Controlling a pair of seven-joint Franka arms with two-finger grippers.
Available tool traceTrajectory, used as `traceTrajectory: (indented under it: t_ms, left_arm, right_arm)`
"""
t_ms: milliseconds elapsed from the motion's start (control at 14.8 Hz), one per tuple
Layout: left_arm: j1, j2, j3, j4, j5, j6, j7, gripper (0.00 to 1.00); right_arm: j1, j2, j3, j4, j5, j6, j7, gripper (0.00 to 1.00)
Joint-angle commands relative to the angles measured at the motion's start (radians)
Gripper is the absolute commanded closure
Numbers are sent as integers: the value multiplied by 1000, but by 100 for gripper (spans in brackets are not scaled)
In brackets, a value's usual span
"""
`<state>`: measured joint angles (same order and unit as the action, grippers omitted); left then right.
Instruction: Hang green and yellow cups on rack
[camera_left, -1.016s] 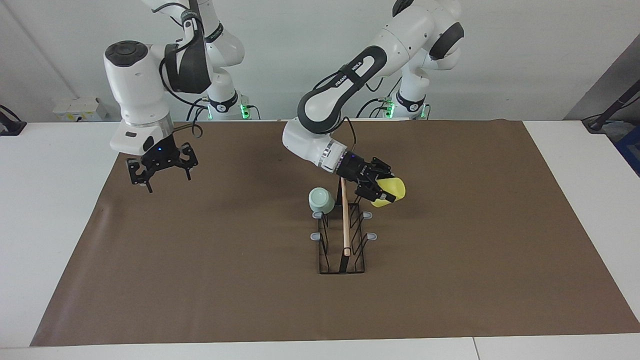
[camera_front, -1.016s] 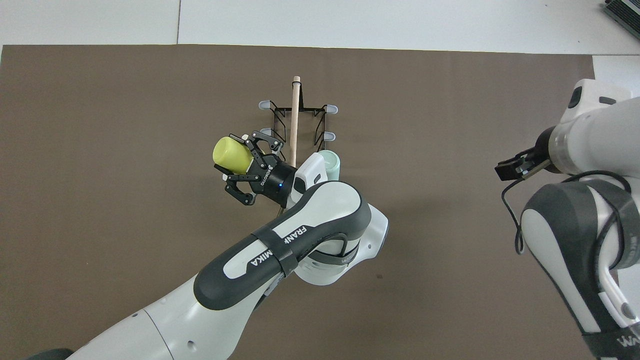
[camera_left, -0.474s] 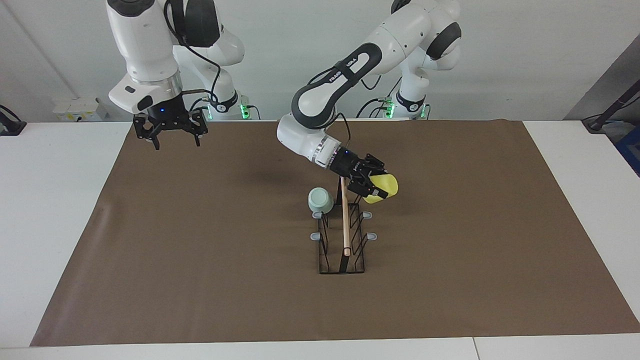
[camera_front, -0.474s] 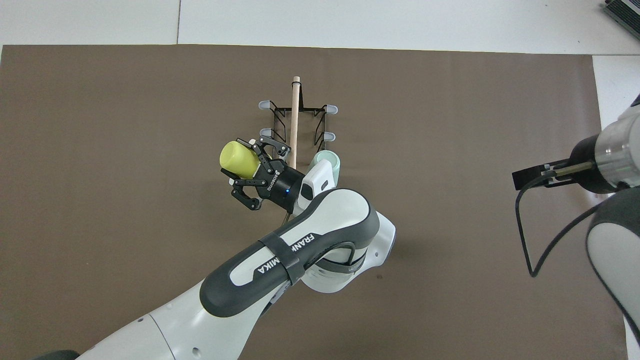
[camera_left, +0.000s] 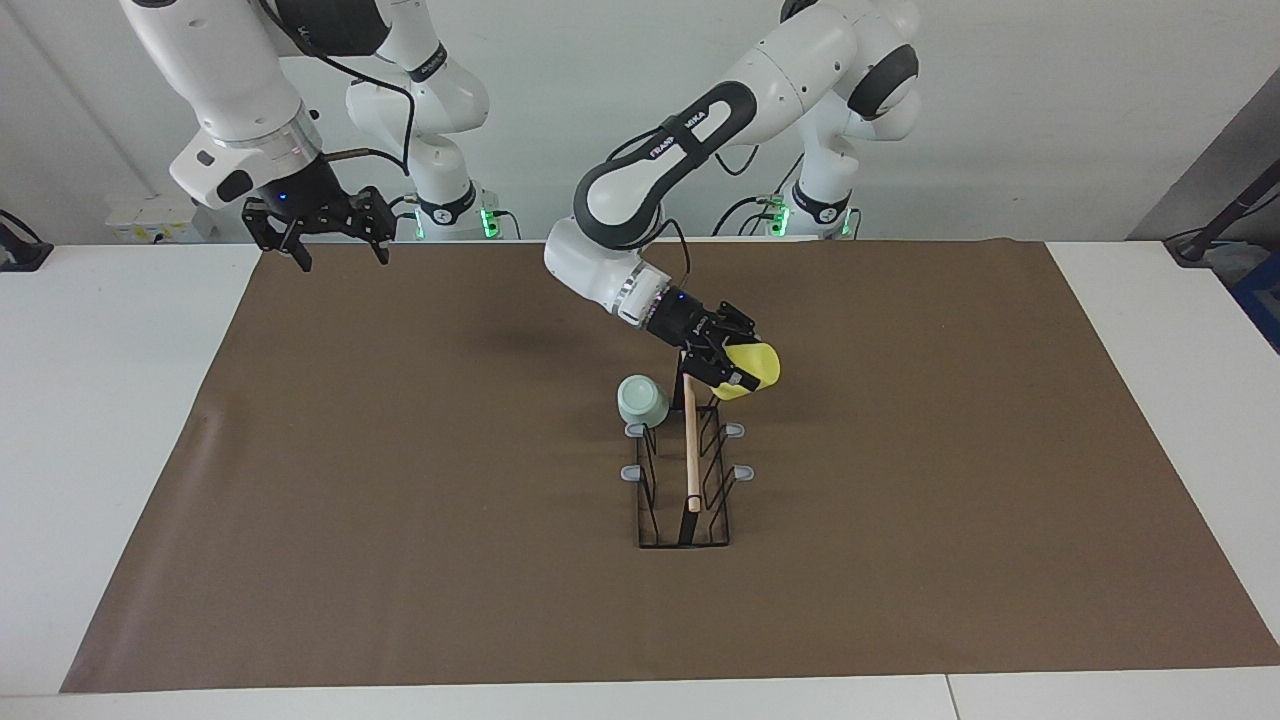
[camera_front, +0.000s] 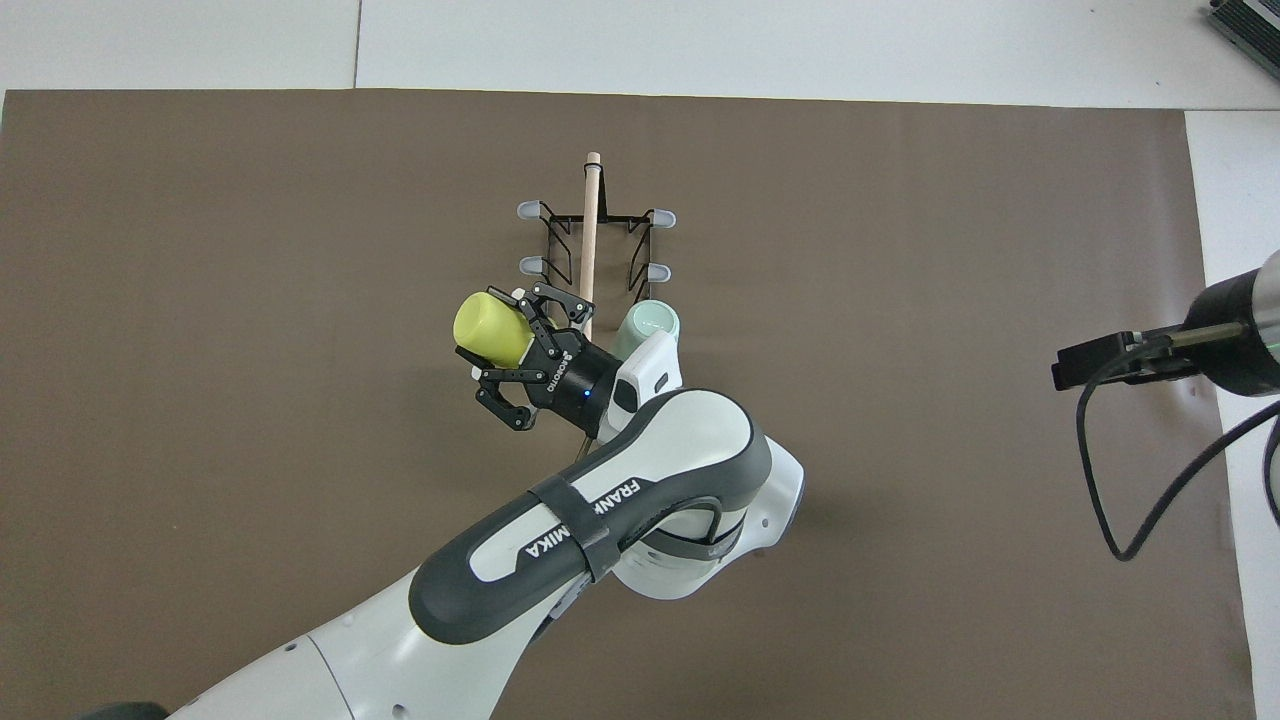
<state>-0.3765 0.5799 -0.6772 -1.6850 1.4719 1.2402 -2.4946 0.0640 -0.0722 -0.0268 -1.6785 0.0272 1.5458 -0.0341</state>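
The rack (camera_left: 686, 478) stands mid-mat (camera_left: 400, 480), the green cup (camera_left: 641, 400) on a prong at its robot end. The left gripper (camera_left: 733, 368) clamps the yellow cup (camera_left: 752, 366) over that end; the right gripper (camera_left: 316, 228), fingers apart, waits above the mat's edge

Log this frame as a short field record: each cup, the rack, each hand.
green cup: hung on a rack prong, on the side toward the right arm's end, at the end nearest the robots
yellow cup: tilted, gripped by the left hand, over the rack's other side, not yet hung
rack: upright on the brown mat, four grey-tipped prongs visibly bare
right hand: open, empty, raised over the mat's edge, waiting
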Motion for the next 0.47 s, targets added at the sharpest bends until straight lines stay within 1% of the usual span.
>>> traceTrajectory:
  t_ms: [0, 135, 203, 339, 406]
  left_arm:
    - [-13, 1, -2, 7, -18, -36, -20, 0]
    - [-13, 0, -16, 11, -18, -47, -17, 0]
    - [-12, -3, -25, 13, -19, -47, -14, 0]
    - [-4, -12, -53, 16, -25, -54, -4, 0]
    - [1, -23, -73, 16, -27, -62, 9, 0]
  right_arm:
    - [-1, 12, 8, 23, 14, -10, 11, 0]
    - [-7, 23, 8, 40, 3, 0, 8, 0]
    - [-15, 35, 8, 61, 3, -13, 8, 0]
    - [-16, 93, 5, 150, -3, -78, 8, 0]
    - [-16, 104, 5, 158, -13, -75, 8, 0]
